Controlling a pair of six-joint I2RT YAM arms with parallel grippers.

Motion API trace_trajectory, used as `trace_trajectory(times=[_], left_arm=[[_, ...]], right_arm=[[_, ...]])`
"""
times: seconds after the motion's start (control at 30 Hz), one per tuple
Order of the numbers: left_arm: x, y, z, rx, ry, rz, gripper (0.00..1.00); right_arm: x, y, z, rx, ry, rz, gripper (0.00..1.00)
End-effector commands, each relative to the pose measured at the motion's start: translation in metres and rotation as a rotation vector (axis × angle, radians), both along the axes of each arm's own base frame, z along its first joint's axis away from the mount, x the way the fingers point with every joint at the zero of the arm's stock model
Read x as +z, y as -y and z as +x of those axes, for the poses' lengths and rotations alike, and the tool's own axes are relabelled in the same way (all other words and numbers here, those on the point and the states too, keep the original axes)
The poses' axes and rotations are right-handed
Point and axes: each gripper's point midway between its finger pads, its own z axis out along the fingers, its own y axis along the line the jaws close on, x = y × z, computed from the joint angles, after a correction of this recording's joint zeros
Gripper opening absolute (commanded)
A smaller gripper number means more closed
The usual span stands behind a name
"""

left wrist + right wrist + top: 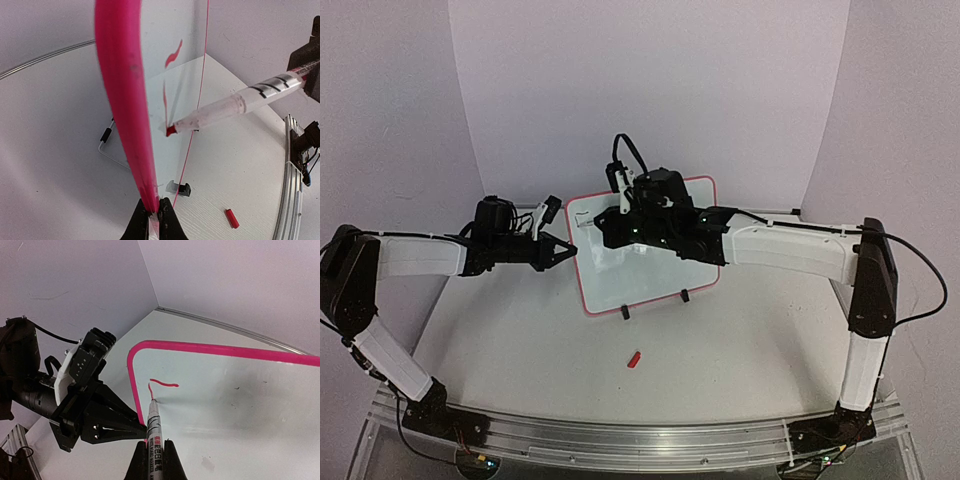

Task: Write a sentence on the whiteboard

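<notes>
The white surface point(520, 350) carries everything. On it, between the two sets of fingers, stands one whiteboard point(635, 280), leaning back on two small black feet point(625, 312).

There are two arms. The left fingers point(568, 250) are pressed together on the board's pink rim, pinching its left edge. The right fingers point(146, 462) are clamped on one marker point(154, 425), whose red tip touches the board just ahead of them, close to where the left fingers grip.

To my eye the board is light and stiff with a glossy, slick face. On feet that small it would likely slide or tip under the pen's push, so the rim at the side seems the right place to hold it, clear of the writing area. The marker looks light and rigid, best held by its barrel.

One small red cap point(635, 359) lies on the surface, nearer the arm bases than either set of fingers.

Of the sentence point(162, 384), only one wavy bar and a short downstroke show.
</notes>
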Motion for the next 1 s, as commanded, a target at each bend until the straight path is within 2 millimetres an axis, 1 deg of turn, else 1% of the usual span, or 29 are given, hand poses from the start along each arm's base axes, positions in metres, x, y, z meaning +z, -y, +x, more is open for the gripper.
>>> trace_trajectory(times=[0.0, 0.1, 0.33, 0.47, 0.57, 0.73, 0.77, 0.83, 0.9, 0.93, 0.97], left_arm=[[0.004, -0.004, 0.007, 0.02, 0.059, 0.044, 0.01], [0.004, -0.005, 0.006, 0.02, 0.061, 0.044, 0.01], [0.005, -0.004, 0.006, 0.02, 0.062, 0.043, 0.01], [0.005, -0.005, 0.006, 0.021, 0.064, 0.043, 0.01], [0.005, -0.005, 0.006, 0.021, 0.062, 0.043, 0.01], [0.004, -0.005, 0.006, 0.025, 0.062, 0.045, 0.01], [0.004, -0.005, 0.007, 0.026, 0.061, 0.046, 0.01], [0.003, -0.005, 0.006, 0.024, 0.062, 0.046, 0.01], [0.002, -0.005, 0.006, 0.024, 0.059, 0.047, 0.01], [0.002, -0.005, 0.007, 0.024, 0.059, 0.047, 0.01], [0.003, -0.005, 0.007, 0.024, 0.06, 0.047, 0.01]], right_arm=[[-0.014, 0.005, 0.002, -0.027, -0.025, -0.034, 0.0], [-0.022, 0.006, 0.001, -0.027, -0.041, -0.046, 0.0], [-0.032, 0.006, -0.002, -0.019, -0.069, -0.056, 0.0], [-0.041, 0.007, -0.003, -0.019, -0.087, -0.071, 0.0], [-0.038, 0.007, -0.005, -0.013, -0.086, -0.067, 0.0], [-0.022, 0.007, -0.009, 0.013, -0.075, -0.041, 0.0], [-0.013, 0.005, -0.015, 0.046, -0.074, -0.019, 0.0], [-0.003, 0.005, -0.019, 0.063, -0.068, 0.0, 0.0], [0.012, 0.004, -0.024, 0.089, -0.054, 0.031, 0.0], [0.023, 0.007, -0.025, 0.086, -0.043, 0.047, 0.0], [0.028, 0.009, -0.025, 0.081, -0.034, 0.054, 0.0]])
